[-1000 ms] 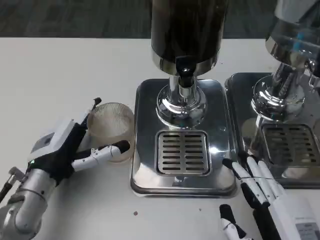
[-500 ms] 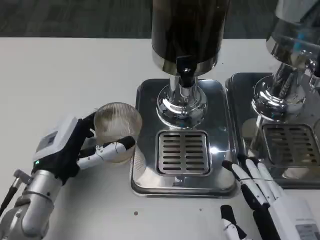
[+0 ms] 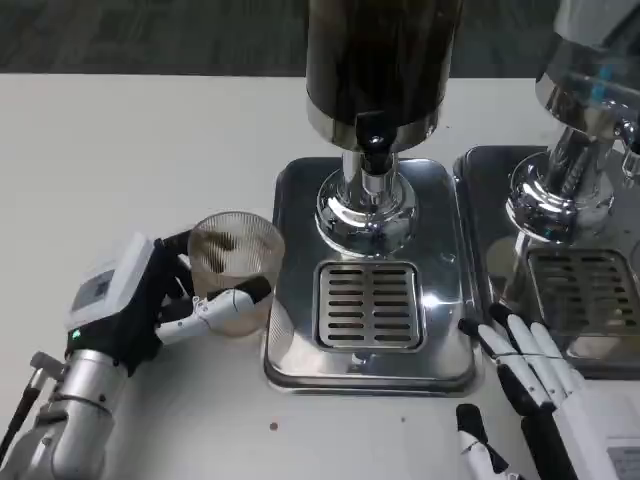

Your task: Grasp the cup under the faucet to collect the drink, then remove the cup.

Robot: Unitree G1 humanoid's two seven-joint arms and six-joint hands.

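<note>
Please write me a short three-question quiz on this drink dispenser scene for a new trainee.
1. True or false: the cup stands on the drip grate under the faucet.
2. Which hand holds the cup? A) left hand B) right hand C) neither
3. Fill in: the right hand's fingers lie by the front right corner of the steel ____.

Key
1. False: the cup is left of the tray, beside its edge, and the grate is bare.
2. A: the left hand's fingers wrap the ribbed clear cup.
3. Tray: the fingers are stretched out and hold nothing.
</note>
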